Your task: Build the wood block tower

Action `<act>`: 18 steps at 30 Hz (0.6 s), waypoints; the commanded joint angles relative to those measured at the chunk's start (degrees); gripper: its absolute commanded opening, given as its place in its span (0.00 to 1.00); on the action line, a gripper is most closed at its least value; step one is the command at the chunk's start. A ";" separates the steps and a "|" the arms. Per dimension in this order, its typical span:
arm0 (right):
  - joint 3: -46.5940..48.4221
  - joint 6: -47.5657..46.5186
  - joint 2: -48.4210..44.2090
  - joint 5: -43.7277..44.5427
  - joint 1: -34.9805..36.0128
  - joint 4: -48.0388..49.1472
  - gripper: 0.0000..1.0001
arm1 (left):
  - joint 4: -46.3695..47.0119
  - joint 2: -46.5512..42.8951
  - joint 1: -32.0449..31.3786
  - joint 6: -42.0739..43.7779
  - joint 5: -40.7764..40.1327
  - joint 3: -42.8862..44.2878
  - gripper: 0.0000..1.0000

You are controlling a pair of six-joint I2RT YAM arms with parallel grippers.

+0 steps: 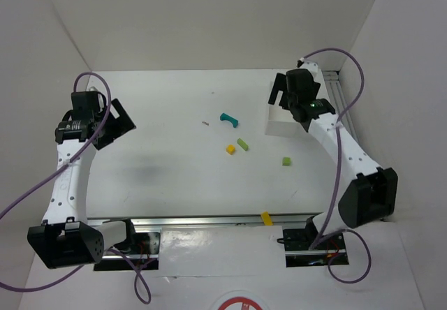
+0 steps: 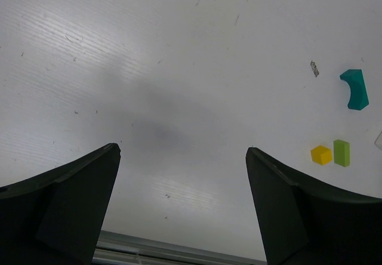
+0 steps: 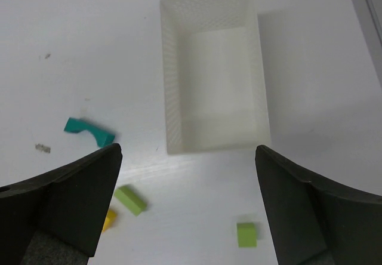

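Note:
The wood blocks lie loose and apart on the white table, none stacked. A teal arch [image 1: 229,119] [image 2: 354,89] [image 3: 89,132] lies on its side at mid table. Just nearer are a yellow cube [image 1: 230,149] [image 2: 321,154] [image 3: 108,220] and a lime-green bar [image 1: 242,144] [image 2: 341,153] [image 3: 131,199]. A lime-green cube [image 1: 286,161] [image 3: 246,234] sits further right. My left gripper [image 1: 119,125] [image 2: 183,150] hangs open over bare table at far left. My right gripper [image 1: 279,97] [image 3: 188,148] is open above the tray's near end, holding nothing.
A white rectangular tray [image 1: 274,125] [image 3: 171,86] stands at the back right, with nothing in it. Another yellow block [image 1: 266,218] rests on the metal rail at the table's near edge. A tiny dark speck [image 1: 205,123] lies left of the arch. White walls enclose the table.

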 commanded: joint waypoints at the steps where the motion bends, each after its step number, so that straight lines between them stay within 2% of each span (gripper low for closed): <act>1: -5.50 1.04 -6.79 -1.54 3.40 -1.89 1.00 | 2.31 0.21 0.32 0.53 2.03 -0.08 1.00; 6: -9.11 3.93 -10.84 0.03 8.32 -9.18 1.00 | 2.84 0.21 -0.81 0.53 2.03 -0.08 1.00; 11: -12.71 11.75 -12.86 6.35 12.72 -19.11 1.00 | 2.84 0.21 -2.84 0.53 1.51 0.54 1.00; 13: -14.90 13.34 -14.88 6.36 13.51 -21.75 1.00 | 2.84 0.21 -2.84 0.53 1.51 0.54 1.00; 17: -21.49 15.01 -20.15 -2.57 18.43 -21.15 1.00 | 2.84 0.21 -2.84 0.53 2.03 0.54 1.00; 18: -24.73 17.80 -21.99 -3.91 19.75 -20.63 1.00 | 2.84 0.73 -3.36 0.53 2.03 0.54 1.00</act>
